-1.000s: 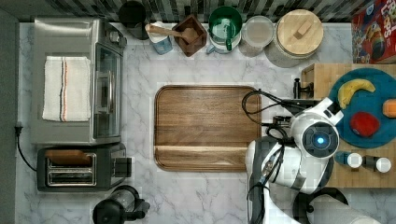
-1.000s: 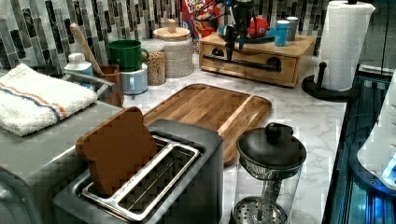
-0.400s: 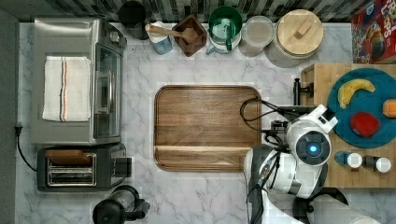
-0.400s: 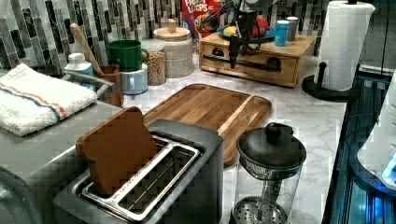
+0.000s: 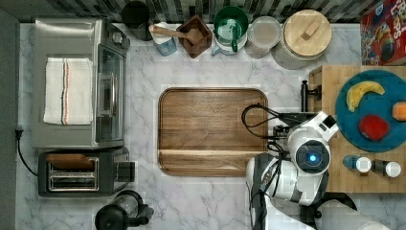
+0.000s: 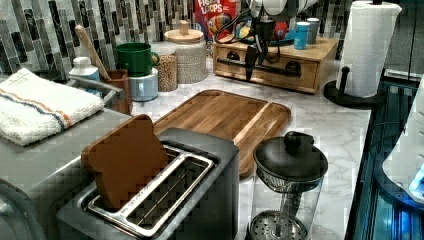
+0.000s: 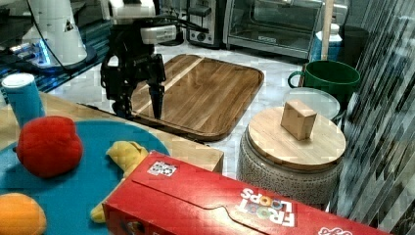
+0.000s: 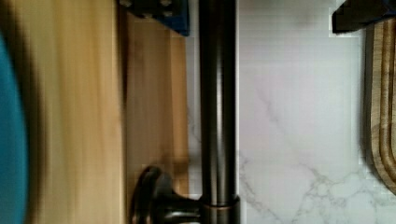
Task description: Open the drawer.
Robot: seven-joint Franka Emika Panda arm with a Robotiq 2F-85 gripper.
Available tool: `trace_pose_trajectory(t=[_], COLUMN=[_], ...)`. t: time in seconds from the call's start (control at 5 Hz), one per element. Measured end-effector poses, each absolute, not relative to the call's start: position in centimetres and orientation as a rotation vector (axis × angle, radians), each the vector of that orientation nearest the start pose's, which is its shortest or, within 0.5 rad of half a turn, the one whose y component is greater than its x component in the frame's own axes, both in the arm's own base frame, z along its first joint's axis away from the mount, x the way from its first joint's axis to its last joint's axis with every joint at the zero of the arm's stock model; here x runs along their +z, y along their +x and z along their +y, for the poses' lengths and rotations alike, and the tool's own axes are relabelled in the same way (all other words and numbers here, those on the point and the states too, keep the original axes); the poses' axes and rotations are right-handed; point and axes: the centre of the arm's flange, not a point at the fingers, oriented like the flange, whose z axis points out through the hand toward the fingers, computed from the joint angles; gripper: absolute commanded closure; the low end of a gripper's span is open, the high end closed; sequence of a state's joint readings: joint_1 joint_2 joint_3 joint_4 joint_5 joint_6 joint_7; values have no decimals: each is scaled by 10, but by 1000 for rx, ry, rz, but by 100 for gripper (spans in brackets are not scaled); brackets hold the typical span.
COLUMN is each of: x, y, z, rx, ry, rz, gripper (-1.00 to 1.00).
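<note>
Drawer: light bamboo front, set in a low wooden box at the back of the marble surface, at the top view's right edge. Closed, front flush with the box. Long black bar handle on round posts runs along the front.

Gripper hangs at the drawer front, jaws pointing down, spread apart, holding nothing. In the wrist view the bar runs between the two dark fingertips, one on the drawer side, one on the marble side; gaps show on both sides, so no contact with the bar. In the left view one finger hangs in front of the bar, near its middle.

Walnut tray lies on the surface just beside the drawer front, a strip of marble between them.

On top of the box: a blue plate with a banana and a red fruit. A cereal box stands at the surface's back corner beside the box.
</note>
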State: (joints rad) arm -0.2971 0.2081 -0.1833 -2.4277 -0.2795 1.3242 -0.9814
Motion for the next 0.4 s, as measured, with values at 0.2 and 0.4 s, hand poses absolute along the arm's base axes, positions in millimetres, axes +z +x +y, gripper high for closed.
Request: trace_pose_trajectory(t=[0.2,0.4], x=[238,240], y=[465,462], z=[-227,-234], rx=[-319,-296], ry=[-3305,-3276], rz=[110,213], gripper=[-100,-100])
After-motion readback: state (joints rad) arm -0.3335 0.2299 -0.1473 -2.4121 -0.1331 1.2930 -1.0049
